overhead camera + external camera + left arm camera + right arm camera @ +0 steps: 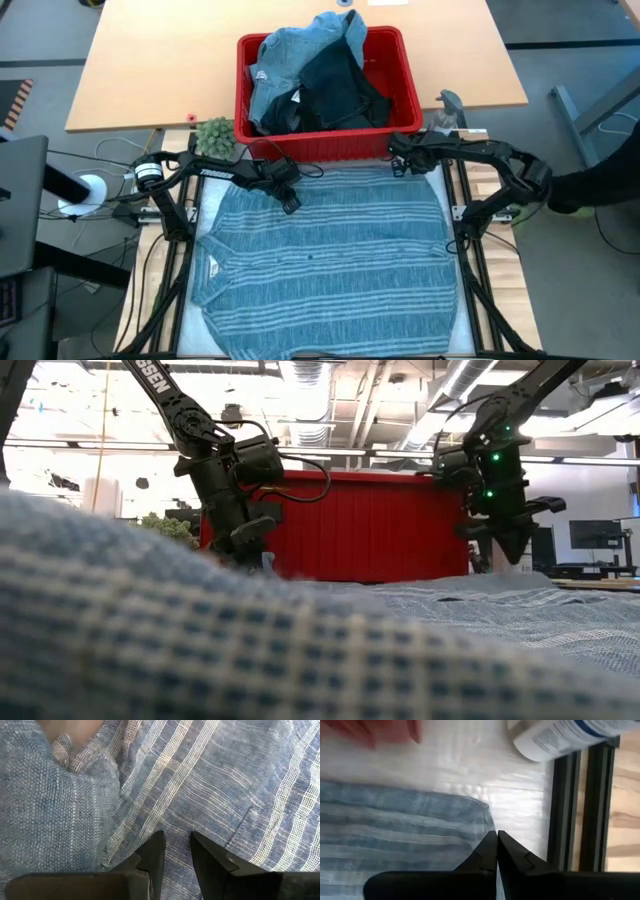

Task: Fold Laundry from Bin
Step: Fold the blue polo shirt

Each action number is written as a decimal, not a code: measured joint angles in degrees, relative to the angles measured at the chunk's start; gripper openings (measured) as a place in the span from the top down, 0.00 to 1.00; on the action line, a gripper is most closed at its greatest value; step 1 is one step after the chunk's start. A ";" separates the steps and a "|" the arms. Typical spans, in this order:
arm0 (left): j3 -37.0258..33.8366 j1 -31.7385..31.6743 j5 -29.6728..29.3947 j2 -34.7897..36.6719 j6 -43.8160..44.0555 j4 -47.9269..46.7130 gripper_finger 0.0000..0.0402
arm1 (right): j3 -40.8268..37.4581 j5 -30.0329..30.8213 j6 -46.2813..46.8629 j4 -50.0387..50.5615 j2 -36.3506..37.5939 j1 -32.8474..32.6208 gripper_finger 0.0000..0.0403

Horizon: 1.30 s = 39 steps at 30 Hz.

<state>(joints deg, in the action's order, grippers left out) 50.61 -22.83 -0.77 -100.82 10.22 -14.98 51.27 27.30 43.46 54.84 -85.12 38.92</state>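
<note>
A blue-grey white-striped shirt (330, 260) lies spread flat on the near half of the table. Behind it stands the red bin (405, 70), holding a light blue denim-like piece (290, 55) and dark garments (335, 90). My left gripper (290, 203) points down at the shirt's far left part. Its fingers stand a narrow gap apart (177, 840), and the striped cloth shows flat through the gap. My right gripper (398, 165) hangs shut (497, 834) just above the shirt's far right corner (482, 806), clear of the cloth in the low view (515, 555). My left gripper comes at the shirt (175, 815) from above, slanting down, fingertips (157, 845) right at the cloth near a seam. I cannot tell whether they touch it. No fold shows between them.
A white bottle (570, 735) stands on the table beyond the shirt's far right corner. A small green plant (215, 135) stands left of the bin. Black frame rails (470, 270) run along both sides of the white work surface (470, 765).
</note>
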 joint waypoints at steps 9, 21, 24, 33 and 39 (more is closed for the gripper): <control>0.00 0.04 -0.98 0.00 0.33 -0.05 0.78 | -0.02 -5.26 -4.31 -1.56 1.24 -1.40 0.83; 0.00 0.04 -1.56 0.00 0.33 -0.07 0.78 | -2.53 -10.47 -1.94 -10.05 -5.50 -10.49 0.95; 0.00 0.04 -1.64 0.00 0.33 -0.09 0.78 | -2.70 -7.98 -0.87 -9.10 -8.04 -9.13 0.96; 0.00 0.02 -1.62 0.00 0.31 -0.42 0.78 | -1.82 -1.39 -0.34 -6.84 -6.20 -6.07 0.94; 0.00 0.02 -1.62 0.00 0.39 -0.46 0.78 | -1.75 1.95 -1.71 -5.44 -3.47 -3.09 0.95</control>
<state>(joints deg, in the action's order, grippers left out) 50.61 -22.81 -2.39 -100.82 10.61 -15.44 49.52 29.25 41.75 49.40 -88.59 35.83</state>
